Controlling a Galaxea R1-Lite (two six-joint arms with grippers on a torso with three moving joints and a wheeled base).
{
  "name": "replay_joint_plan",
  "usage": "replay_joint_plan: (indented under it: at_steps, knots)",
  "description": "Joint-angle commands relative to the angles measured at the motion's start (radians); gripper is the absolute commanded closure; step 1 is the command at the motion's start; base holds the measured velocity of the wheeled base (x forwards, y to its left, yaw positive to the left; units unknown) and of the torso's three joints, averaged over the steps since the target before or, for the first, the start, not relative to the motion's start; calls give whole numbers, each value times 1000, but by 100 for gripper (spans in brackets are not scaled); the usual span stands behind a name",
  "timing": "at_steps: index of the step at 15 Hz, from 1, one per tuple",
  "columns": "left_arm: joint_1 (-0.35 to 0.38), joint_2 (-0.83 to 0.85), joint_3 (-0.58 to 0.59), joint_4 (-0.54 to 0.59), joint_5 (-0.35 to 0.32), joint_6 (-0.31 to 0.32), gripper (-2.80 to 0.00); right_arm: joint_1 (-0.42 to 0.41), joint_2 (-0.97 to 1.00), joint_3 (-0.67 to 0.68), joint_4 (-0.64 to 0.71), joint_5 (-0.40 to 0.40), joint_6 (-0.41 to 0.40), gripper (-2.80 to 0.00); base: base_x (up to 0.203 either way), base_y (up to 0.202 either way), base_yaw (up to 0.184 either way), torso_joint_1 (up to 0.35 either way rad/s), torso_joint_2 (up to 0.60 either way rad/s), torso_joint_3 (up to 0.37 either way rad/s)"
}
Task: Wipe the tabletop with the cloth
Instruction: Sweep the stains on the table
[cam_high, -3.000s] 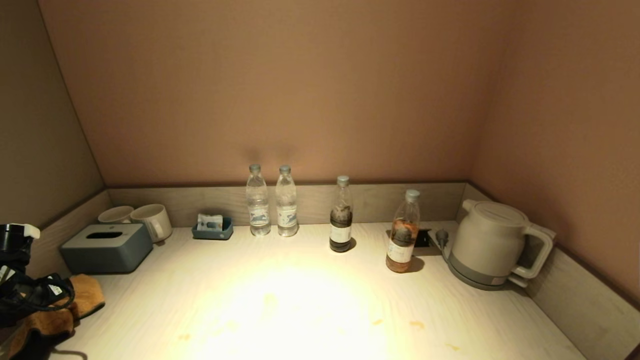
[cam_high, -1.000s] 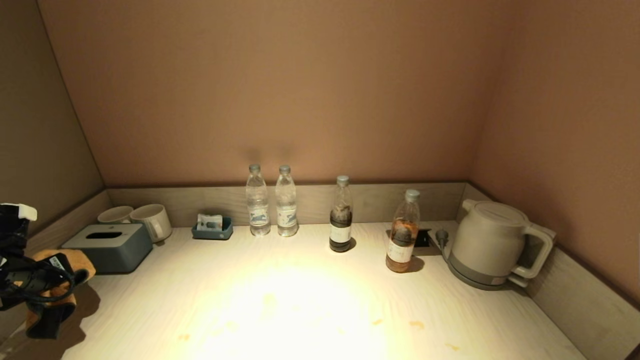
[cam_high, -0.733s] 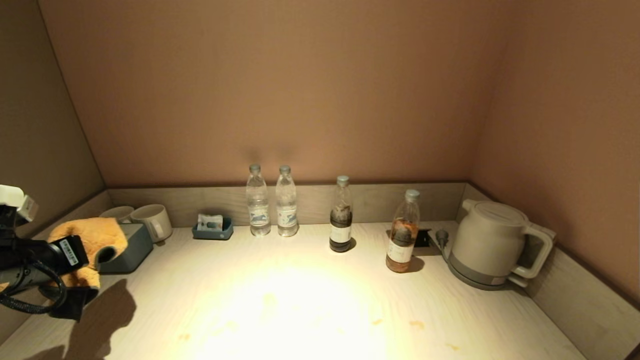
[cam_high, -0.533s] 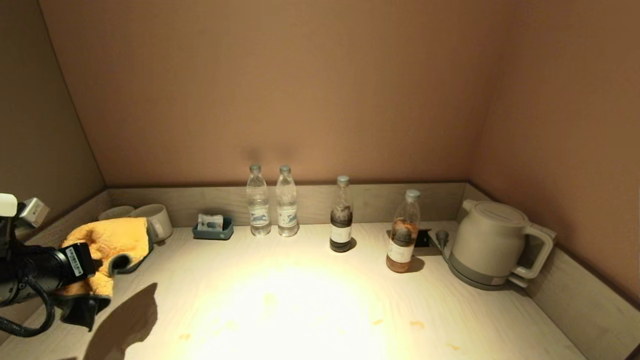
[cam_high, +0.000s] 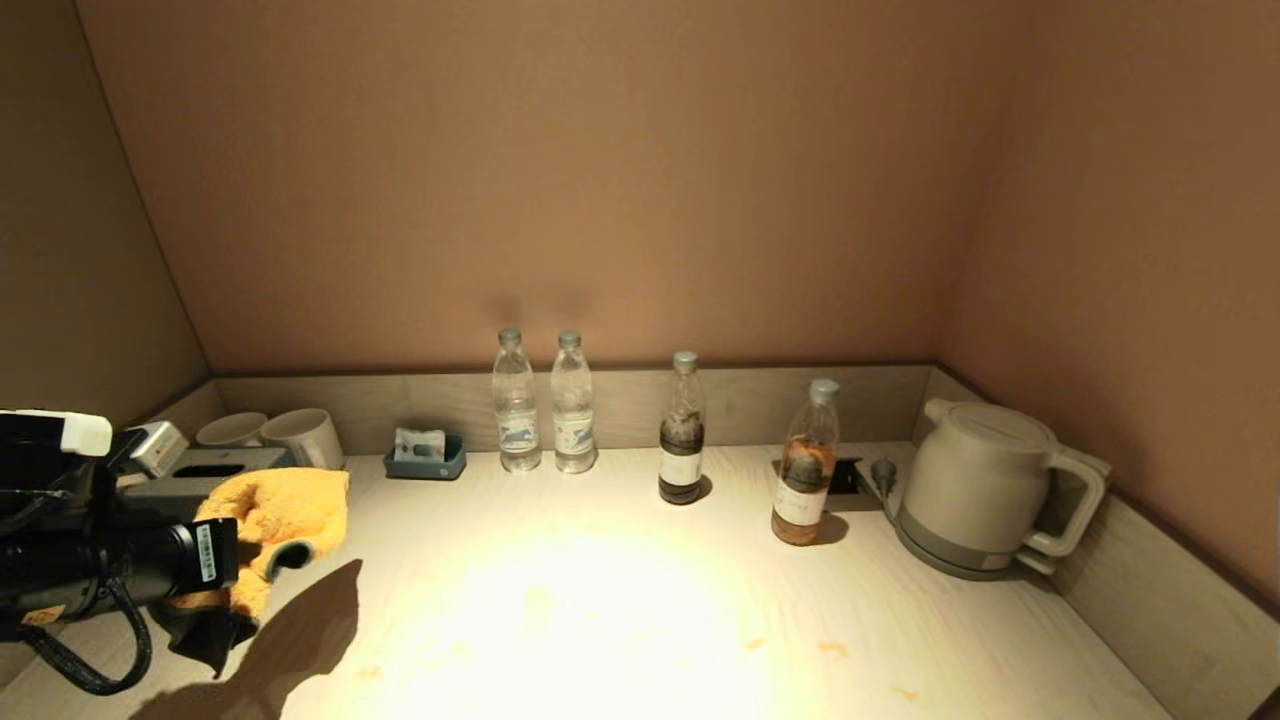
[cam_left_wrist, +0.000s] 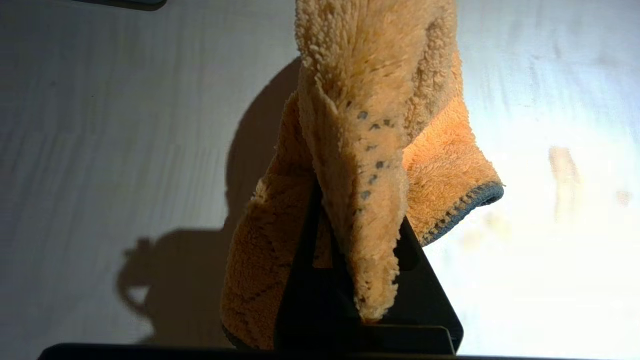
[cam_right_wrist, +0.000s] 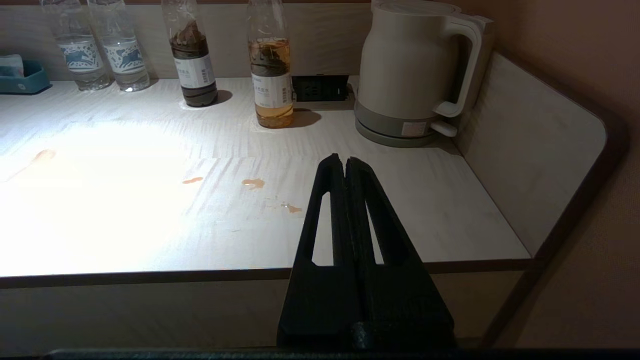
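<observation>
One gripper, the left (cam_left_wrist: 350, 235), at lower left, clamps the cloth (cam_high: 285, 520) above the tabletop (cam_high: 620, 590); next, I judge, lowering onto the stains (cam_right_wrist: 253, 183).

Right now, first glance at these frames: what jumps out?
The orange cloth jumps out, dangling off the tabletop at its left end, pinched in the left gripper, whose jaws are shut on it. Next, a glaring pool of light mid-counter with small orange stains along its near side. The right gripper sits shut off the front edge, near the kettle.
</observation>
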Motion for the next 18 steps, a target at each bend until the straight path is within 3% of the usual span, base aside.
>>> replay_joint_plan:
  at_steps: [1,3,10,13,18]
  knots:
    - [7,120,2,-42,12,13,0,0,1,0,0,0,-1,0,0,0,0,0,0,0]
    - [12,180,3,-117,37,41,0,0,1,0,0,0,-1,0,0,0,0,0,0,0]
    - [-14,383,30,-265,32,113,0,0,1,0,0,0,-1,0,0,0,0,0,0,0]
    - [-40,463,85,-398,37,142,0,0,1,0,0,0,-1,0,0,0,0,0,0,0]
    - [-70,490,152,-481,36,142,0,0,1,0,0,0,-1,0,0,0,0,0,0,0]
